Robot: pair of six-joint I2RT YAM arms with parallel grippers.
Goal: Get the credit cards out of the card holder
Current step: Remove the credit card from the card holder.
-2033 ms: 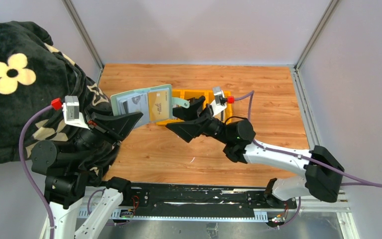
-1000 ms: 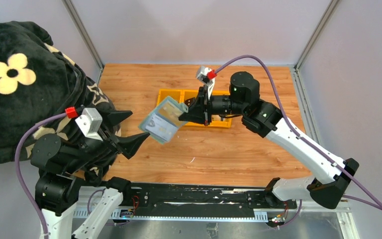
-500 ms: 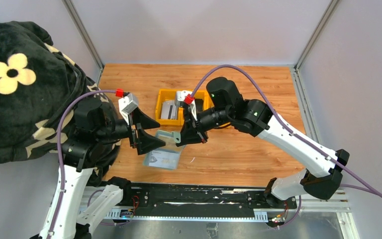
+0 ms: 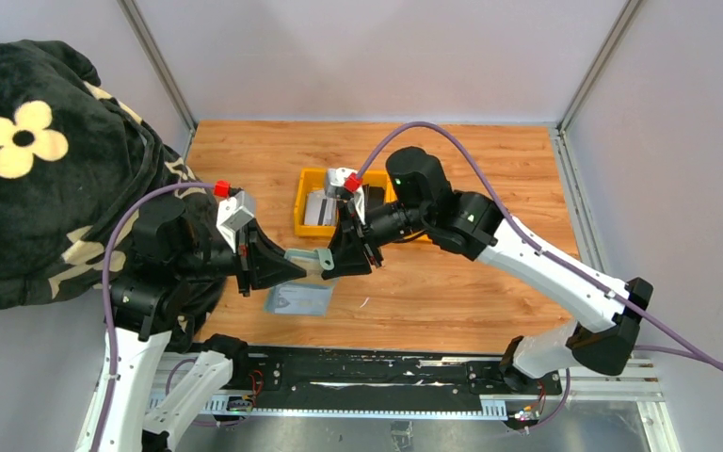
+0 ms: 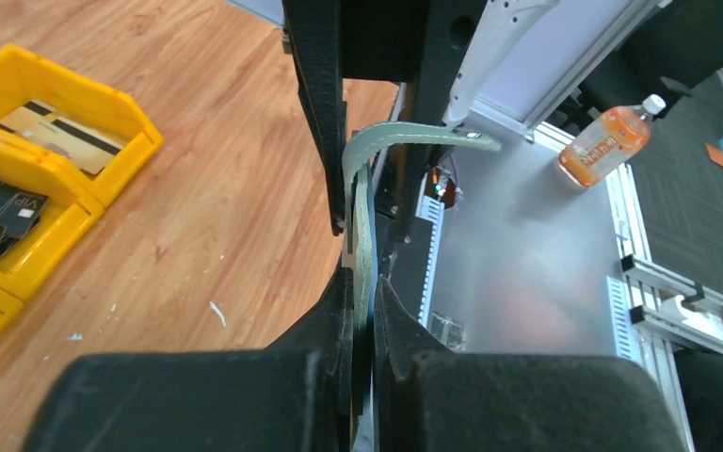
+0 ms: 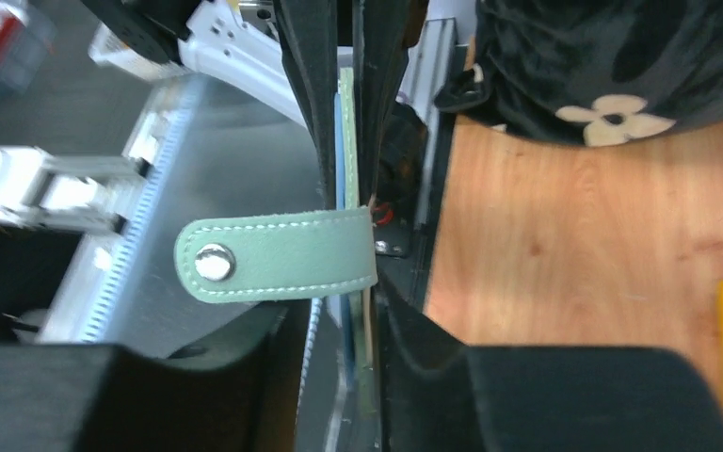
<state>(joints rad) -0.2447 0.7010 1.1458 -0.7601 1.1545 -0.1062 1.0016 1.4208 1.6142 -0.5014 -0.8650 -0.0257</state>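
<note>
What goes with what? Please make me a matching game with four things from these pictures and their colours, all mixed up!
Things:
1. card holder
2. tray
3. blanket
4. bottle

Colours:
A. orange
B. black with pale flowers
C. sage green on the outside
D. yellow

Right pairs: 1-C, 2-D, 3-B, 4-A.
</note>
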